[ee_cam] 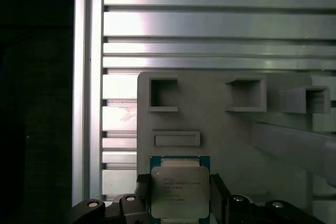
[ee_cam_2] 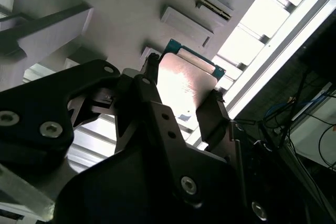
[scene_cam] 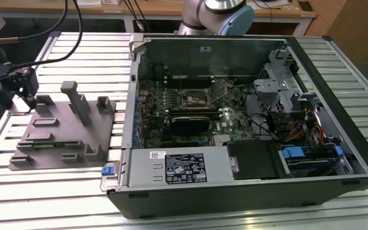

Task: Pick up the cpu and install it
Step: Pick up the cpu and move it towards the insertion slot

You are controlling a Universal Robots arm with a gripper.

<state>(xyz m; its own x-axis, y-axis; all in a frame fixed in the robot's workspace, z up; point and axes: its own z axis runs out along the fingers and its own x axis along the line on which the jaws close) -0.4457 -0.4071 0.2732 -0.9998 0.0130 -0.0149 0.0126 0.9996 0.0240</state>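
The cpu [ee_cam: 179, 190], a small square chip with a pale silver face and a green rim, sits between my gripper's [ee_cam: 179, 195] two black fingers. In the second wrist view the fingers [ee_cam_2: 210, 114] press against opposite edges of the cpu [ee_cam_2: 186, 77], so the gripper [ee_cam_2: 182, 87] is shut on it. The chip is at the corner of the grey tray [ee_cam: 226, 129]; it is lifted off the tray. In the exterior view the gripper [scene_cam: 25, 98] hangs at the tray's [scene_cam: 63, 136] far corner, on that view's left.
The open computer case [scene_cam: 337, 143] lies on the exterior view's right, with the motherboard socket [scene_cam: 193, 99] in its middle and a black card [scene_cam: 190, 122] below it. Upright blocks [scene_cam: 75, 100] rise from the tray. The slatted metal table [scene_cam: 56, 201] spreads around both.
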